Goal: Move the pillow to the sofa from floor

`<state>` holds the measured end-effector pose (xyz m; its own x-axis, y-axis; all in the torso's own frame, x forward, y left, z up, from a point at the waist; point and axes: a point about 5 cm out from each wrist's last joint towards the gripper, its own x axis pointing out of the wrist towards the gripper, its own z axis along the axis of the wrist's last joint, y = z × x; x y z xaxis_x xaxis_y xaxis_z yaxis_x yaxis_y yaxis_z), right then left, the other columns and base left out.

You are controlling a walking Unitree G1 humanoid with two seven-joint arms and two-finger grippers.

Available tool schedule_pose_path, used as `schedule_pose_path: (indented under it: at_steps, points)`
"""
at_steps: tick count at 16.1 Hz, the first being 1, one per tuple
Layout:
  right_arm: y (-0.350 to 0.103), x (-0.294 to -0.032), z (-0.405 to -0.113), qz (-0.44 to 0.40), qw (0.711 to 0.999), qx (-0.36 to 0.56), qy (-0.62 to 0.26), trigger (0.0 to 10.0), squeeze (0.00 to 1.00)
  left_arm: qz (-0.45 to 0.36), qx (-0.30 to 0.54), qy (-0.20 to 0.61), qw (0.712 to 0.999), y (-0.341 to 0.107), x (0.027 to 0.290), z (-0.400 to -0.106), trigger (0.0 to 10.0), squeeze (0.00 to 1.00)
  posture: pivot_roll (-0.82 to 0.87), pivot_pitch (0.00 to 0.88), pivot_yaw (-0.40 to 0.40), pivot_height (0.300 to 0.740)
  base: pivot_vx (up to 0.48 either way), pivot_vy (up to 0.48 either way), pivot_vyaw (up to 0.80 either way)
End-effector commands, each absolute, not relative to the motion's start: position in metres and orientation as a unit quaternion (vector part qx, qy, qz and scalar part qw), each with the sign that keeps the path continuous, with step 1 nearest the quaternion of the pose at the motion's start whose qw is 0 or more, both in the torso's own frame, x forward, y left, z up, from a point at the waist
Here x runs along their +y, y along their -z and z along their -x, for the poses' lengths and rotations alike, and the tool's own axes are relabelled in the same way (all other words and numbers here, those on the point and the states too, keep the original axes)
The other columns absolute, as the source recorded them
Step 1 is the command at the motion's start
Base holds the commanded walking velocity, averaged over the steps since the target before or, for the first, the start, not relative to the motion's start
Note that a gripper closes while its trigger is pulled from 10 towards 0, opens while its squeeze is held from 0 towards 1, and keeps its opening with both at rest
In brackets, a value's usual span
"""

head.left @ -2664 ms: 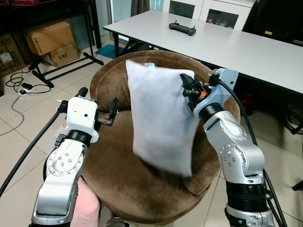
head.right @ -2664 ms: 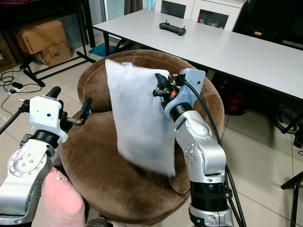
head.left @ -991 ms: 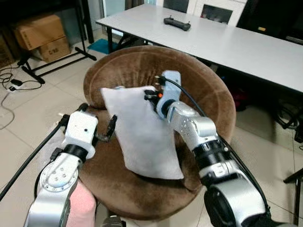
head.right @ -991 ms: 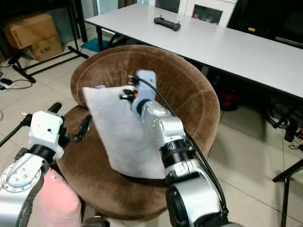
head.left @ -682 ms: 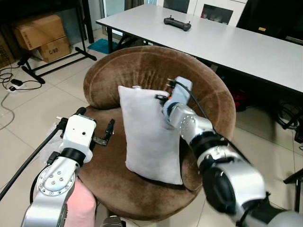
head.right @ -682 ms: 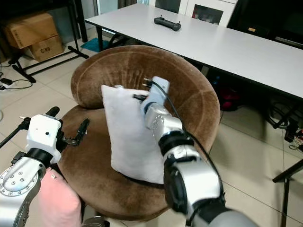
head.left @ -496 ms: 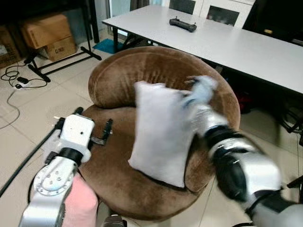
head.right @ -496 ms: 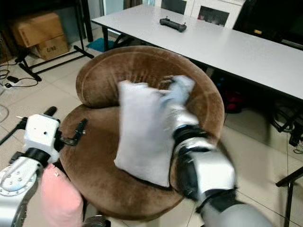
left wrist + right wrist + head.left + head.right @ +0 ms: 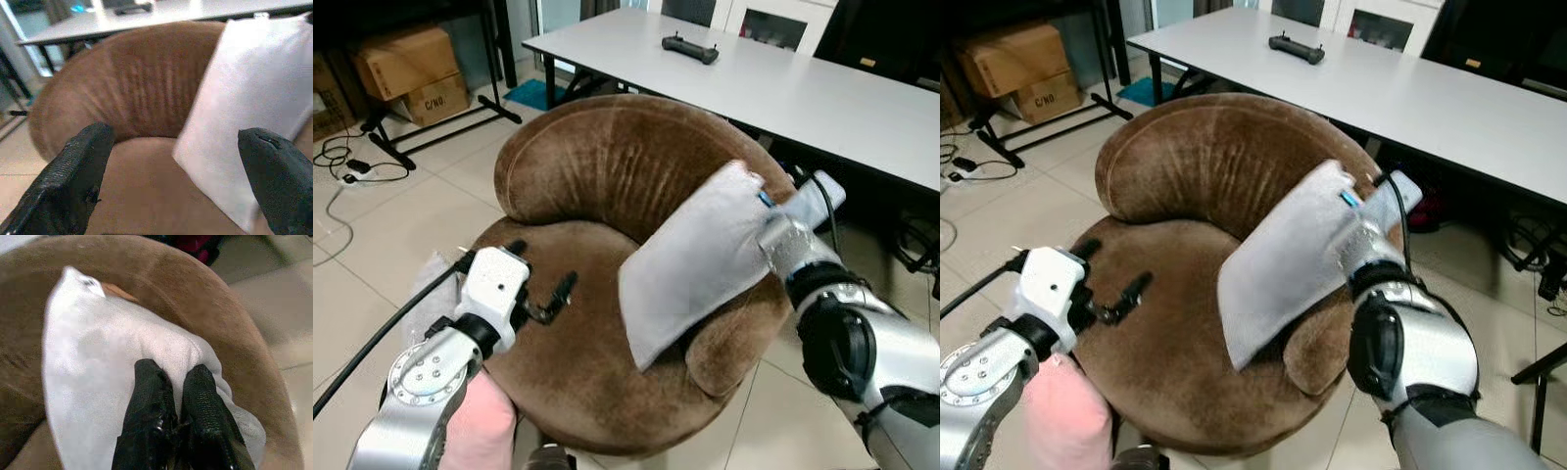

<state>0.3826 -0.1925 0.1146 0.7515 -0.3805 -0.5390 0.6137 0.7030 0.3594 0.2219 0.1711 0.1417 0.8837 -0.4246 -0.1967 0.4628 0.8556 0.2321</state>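
A light grey pillow (image 9: 705, 259) lies slanted on the brown round sofa chair (image 9: 578, 176), its upper end against the right armrest and its lower corner over the seat. My right gripper (image 9: 175, 374) is at the pillow's upper right corner, beside the armrest, shut on a fold of its fabric. My left gripper (image 9: 553, 299) hovers low over the left of the seat, open and holding nothing, a short way from the pillow's lower edge. In the left wrist view the pillow (image 9: 254, 98) leans ahead between the spread fingers.
A white table (image 9: 783, 88) with a black controller (image 9: 690, 49) stands behind the chair. Cardboard boxes (image 9: 401, 64) and a black rack's legs are at the back left, with cables (image 9: 352, 166) on the tiled floor. A pink soft thing (image 9: 480, 431) lies under my left arm.
The pillow has tipped from standing upright to lying slanted against the right armrest, with my right gripper moving right and down. The left gripper has edged forward over the seat.
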Motion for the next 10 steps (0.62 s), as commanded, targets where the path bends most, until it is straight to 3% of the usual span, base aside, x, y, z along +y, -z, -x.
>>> schedule_pose_path:
  at_steps: [1,5,6,7,10]
  points:
    - [-0.112,-0.208,-0.378,-0.271,0.888,0.209,0.305,10.0,0.0,-0.131,0.079,0.258,0.954,-0.141,0.167,-0.219,10.0,0.0,0.18,0.0,-0.07,0.74,0.0,0.0,0.0]
    - [-0.084,-0.206,-0.364,-0.275,0.878,0.251,0.301,10.0,0.0,-0.128,0.092,0.286,0.945,-0.141,0.168,-0.219,10.0,0.0,0.17,0.0,-0.059,0.74,0.0,0.0,0.0]
    - [-0.08,-0.203,-0.363,-0.278,0.88,0.255,0.288,10.0,0.15,-0.126,0.092,0.288,0.945,-0.141,0.168,-0.22,10.0,0.0,0.17,0.0,-0.058,0.74,0.0,0.0,0.0]
    - [-0.077,-0.202,-0.362,-0.275,0.889,0.255,0.262,10.0,1.0,-0.121,0.093,0.296,0.943,-0.142,0.167,-0.22,10.0,0.0,0.17,0.0,-0.057,0.74,0.0,0.0,0.0]
    - [-0.079,-0.2,-0.364,-0.304,0.893,0.231,0.237,10.0,1.0,-0.114,0.093,0.309,0.94,-0.144,0.166,-0.219,10.0,0.0,0.17,0.0,-0.056,0.74,0.0,0.0,0.0]
